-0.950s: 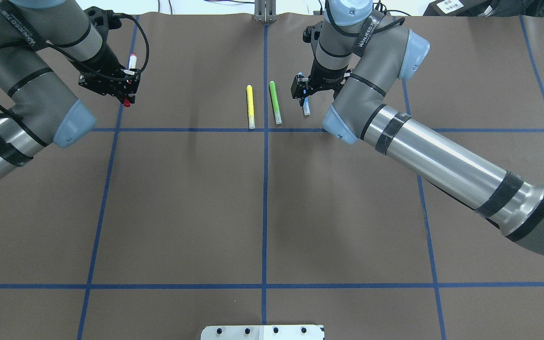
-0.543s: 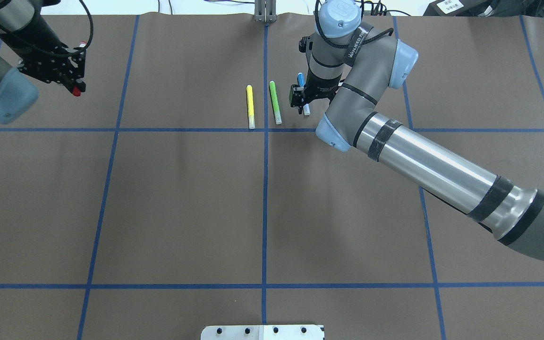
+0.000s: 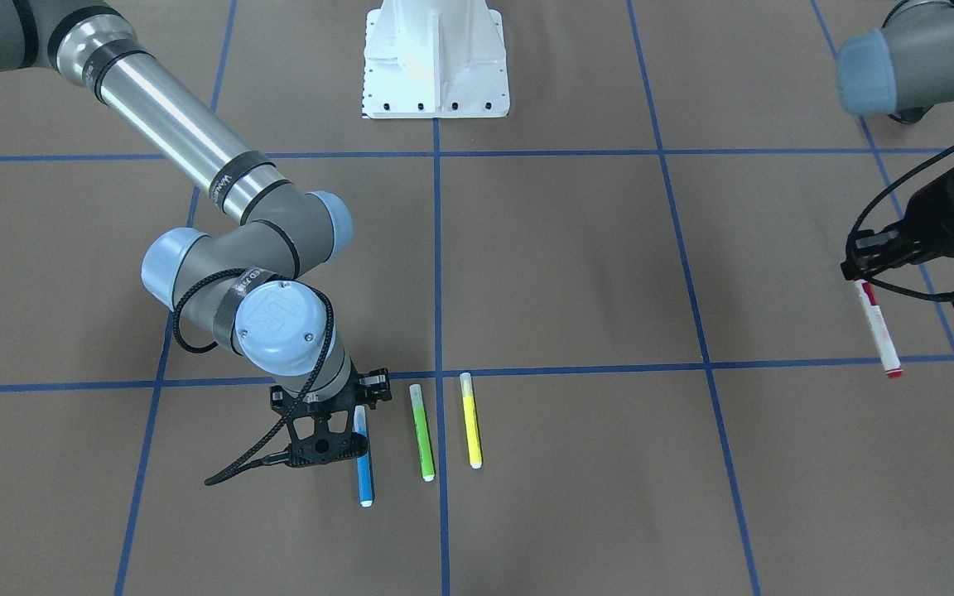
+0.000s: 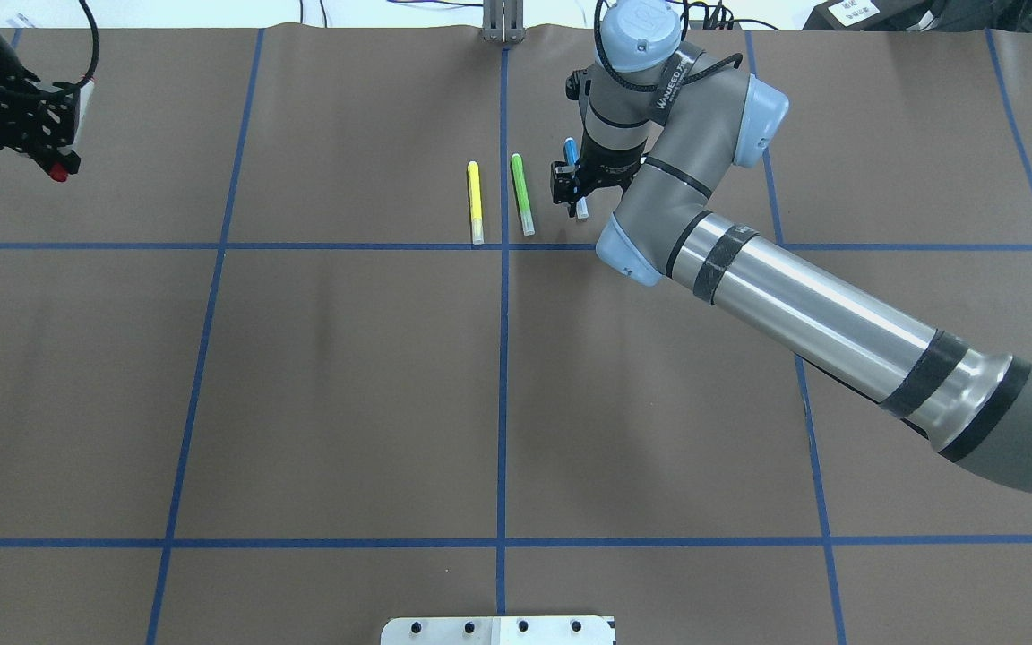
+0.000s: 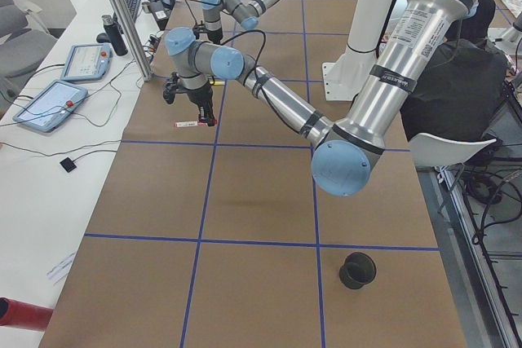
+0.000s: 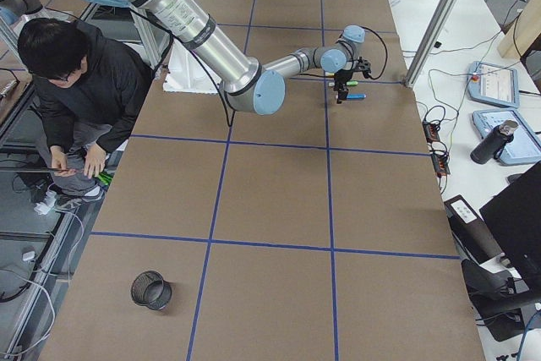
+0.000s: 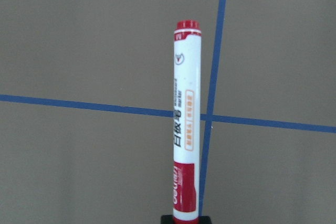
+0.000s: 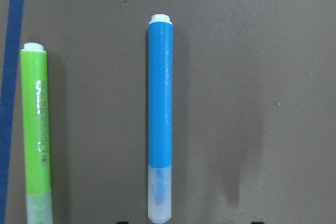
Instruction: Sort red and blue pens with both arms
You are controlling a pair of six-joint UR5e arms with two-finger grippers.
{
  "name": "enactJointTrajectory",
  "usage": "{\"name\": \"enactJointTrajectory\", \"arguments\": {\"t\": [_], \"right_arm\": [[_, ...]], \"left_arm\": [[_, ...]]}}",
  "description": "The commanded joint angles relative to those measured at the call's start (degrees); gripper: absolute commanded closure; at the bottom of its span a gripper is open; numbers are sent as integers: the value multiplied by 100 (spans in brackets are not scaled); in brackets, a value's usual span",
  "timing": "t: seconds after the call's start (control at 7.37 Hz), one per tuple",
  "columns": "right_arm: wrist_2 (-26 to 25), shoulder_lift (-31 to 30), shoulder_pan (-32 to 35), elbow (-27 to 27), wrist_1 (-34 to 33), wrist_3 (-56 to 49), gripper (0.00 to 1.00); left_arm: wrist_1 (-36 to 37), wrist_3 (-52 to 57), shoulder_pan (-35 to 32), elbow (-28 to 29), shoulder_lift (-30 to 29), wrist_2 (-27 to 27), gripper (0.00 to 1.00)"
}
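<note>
Green marker (image 3: 421, 433) just beside blue pen (image 3: 363, 459), yellow marker (image 3: 471, 422) beyond.

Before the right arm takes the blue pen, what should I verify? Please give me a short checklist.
1. Right hand open: ok.
2. Blue pen centred under the right hand: ok, it runs down the middle of the right wrist view.
3. Room for a finger between the blue pen and the green marker: ok, they lie parallel with a gap.
4. Right hand low enough to close on the blue pen: cannot tell.
5. Left hand shut on the red pen: ok.
6. Left hand far from the right hand: ok.
</note>
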Motion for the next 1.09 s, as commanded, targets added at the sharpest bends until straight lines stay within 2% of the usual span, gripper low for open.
{"name": "enactJointTrajectory", "arguments": {"t": [0.0, 0.27, 0.41, 0.68, 0.95], "right_arm": [[-34, 118, 0, -304, 225, 0, 19], [-43, 302, 0, -479, 217, 0, 21], [-43, 355, 0, -559, 225, 0, 28], [-60, 364, 0, -560, 225, 0, 30], [-78, 365, 0, -603, 225, 0, 37]], "left_arm": [[19, 787, -418, -61, 446, 6, 100], [19, 806, -419, -87, 473, 136, 100], [19, 815, -428, -96, 482, 137, 100], [19, 815, -428, -104, 465, 137, 100], [19, 815, -428, -104, 465, 137, 100]]}}
